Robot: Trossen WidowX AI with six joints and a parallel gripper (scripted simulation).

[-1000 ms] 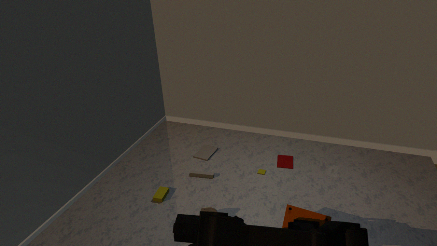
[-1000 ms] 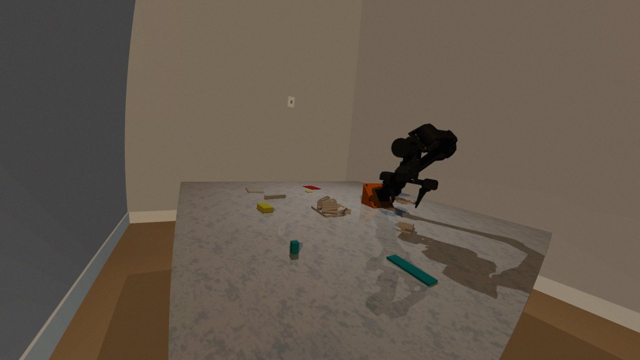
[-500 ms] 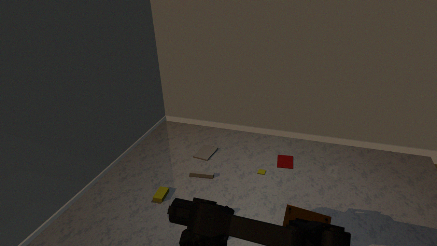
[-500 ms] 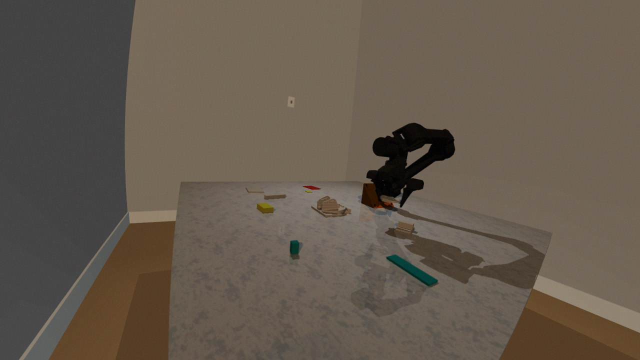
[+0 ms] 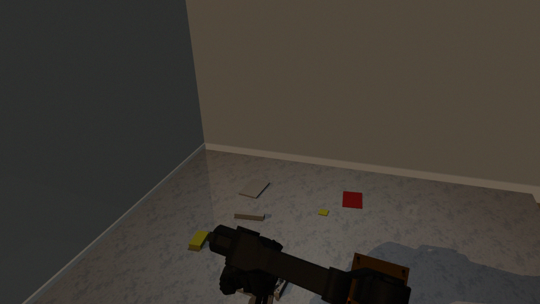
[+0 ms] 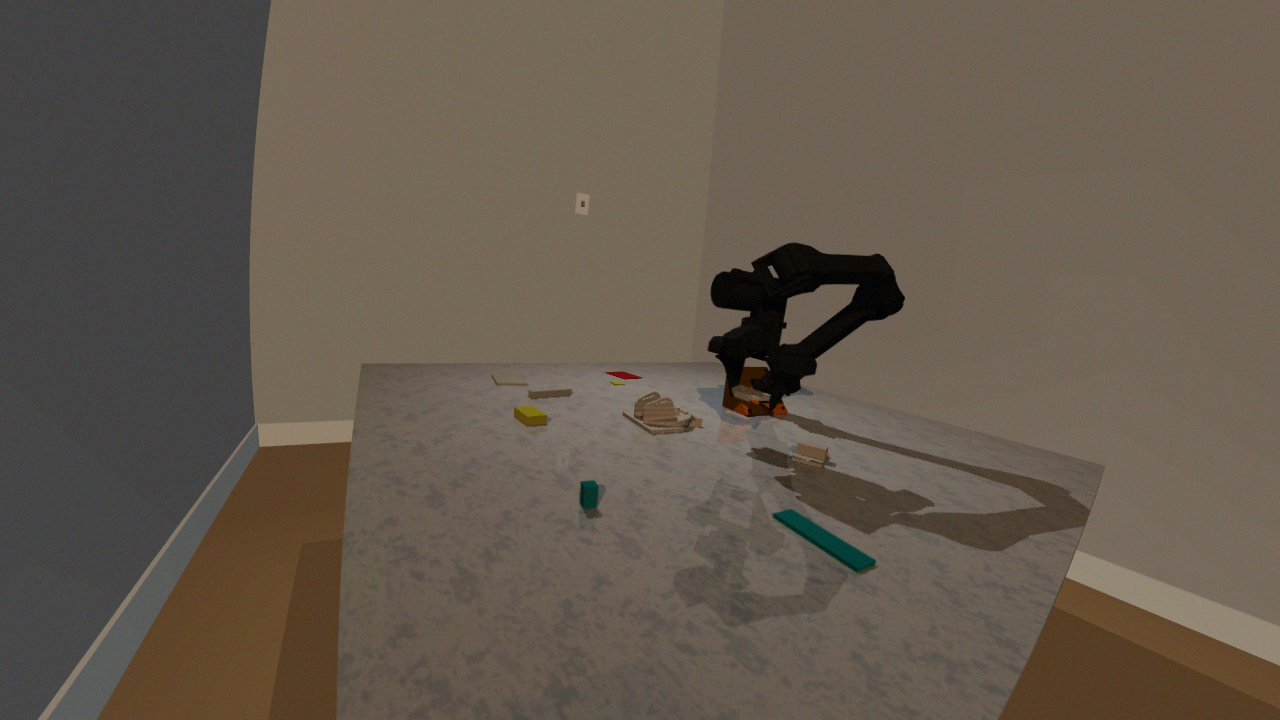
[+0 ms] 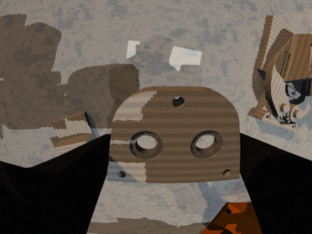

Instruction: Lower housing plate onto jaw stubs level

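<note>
The housing plate (image 7: 182, 120) (image 6: 750, 392) is a flat striped wooden plate with a rounded far edge, two large round holes and three small ones. My gripper (image 7: 173, 140) (image 6: 756, 394) is shut on it by its two sides and holds it above the table. The jaw assembly (image 6: 659, 412) (image 5: 279, 292) stands on the table to the left of the gripper in the exterior view. In the wrist view, the curved jaw (image 7: 296, 58) is at the right, with small round stubs (image 7: 294, 114) near it. The arm hides most of the assembly in the top view.
An orange block (image 5: 381, 265) (image 6: 756, 374) (image 7: 238, 216) is close behind the gripper. A small wooden stand (image 6: 810, 453) (image 7: 76, 128) is to the other side. Teal pieces (image 6: 588, 494) (image 6: 821, 539), yellow blocks (image 5: 198, 240) (image 5: 323, 212), a red square (image 5: 352, 199) and wooden pieces (image 5: 254, 188) (image 5: 249, 216) lie farther off.
</note>
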